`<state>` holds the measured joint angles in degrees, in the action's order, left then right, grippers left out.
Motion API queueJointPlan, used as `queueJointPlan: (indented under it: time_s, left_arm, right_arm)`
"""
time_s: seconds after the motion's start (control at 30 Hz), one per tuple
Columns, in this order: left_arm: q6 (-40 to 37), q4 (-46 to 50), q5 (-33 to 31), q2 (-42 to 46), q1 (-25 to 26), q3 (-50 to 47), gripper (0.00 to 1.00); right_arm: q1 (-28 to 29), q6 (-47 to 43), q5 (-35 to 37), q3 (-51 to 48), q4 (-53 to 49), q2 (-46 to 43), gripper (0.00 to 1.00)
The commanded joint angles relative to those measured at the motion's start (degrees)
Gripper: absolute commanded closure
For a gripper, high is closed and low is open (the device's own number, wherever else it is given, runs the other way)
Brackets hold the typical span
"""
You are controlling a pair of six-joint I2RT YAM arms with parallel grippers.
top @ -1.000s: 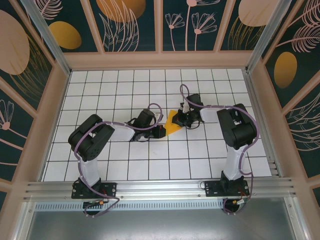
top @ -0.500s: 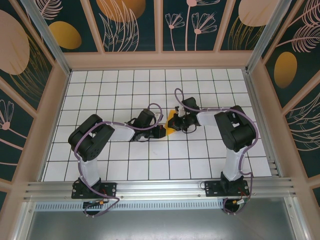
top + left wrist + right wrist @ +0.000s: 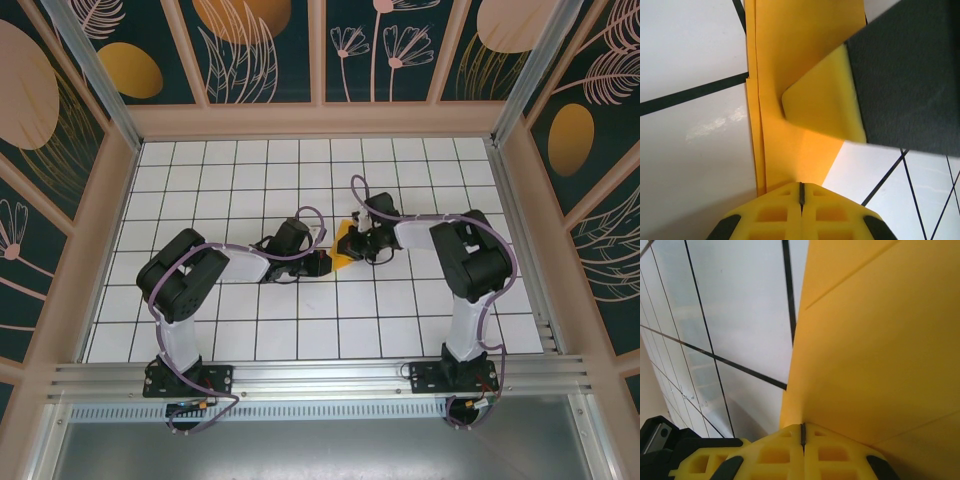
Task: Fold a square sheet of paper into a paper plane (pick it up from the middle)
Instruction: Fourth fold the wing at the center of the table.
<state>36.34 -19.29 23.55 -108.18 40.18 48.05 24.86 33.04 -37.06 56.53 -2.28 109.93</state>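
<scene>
The orange-yellow sheet of paper (image 3: 341, 260) lies folded on the white grid table, between the two grippers. In the left wrist view the paper (image 3: 790, 50) shows stacked layers along its left edge. My left gripper (image 3: 801, 186) is shut, its tip resting on the paper's near end (image 3: 322, 262). My right gripper (image 3: 356, 243) is shut too, and one of its yellow fingers (image 3: 825, 107) presses flat on the paper from the far side. In the right wrist view the paper (image 3: 875, 350) shows straight creases, and the shut tip (image 3: 802, 429) sits on its edge.
The table (image 3: 250, 310) is a white surface with black grid lines, walled by wooden rails and dark floral panels (image 3: 260, 40). Both arms reach inward to the middle. A metal rail (image 3: 320, 375) runs along the near edge.
My right gripper has slid left onto the paper and covers most of it; it is moving now. The left arm has not moved.
</scene>
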Motion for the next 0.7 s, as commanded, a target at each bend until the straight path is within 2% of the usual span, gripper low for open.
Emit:
queueJointPlan:
  time_s: [0.0, 0.43, 0.67]
  left_arm:
    - [0.7, 7.6, -1.6, -2.8, 0.1, -1.8, 1.0]
    - [1.1, 7.5, -0.4, -3.2, 0.1, -2.4, 1.0]
    - [0.9, 7.9, -0.1, -3.3, 0.1, -1.2, 1.0]
  right_arm:
    - [-4.8, -2.4, 4.8, 1.4, -2.0, 2.6, 0.97]
    - [-15.6, -4.6, 5.0, 7.9, -2.3, 6.1, 0.97]
    - [-17.6, -5.1, 6.5, 12.0, -5.9, 5.7, 0.97]
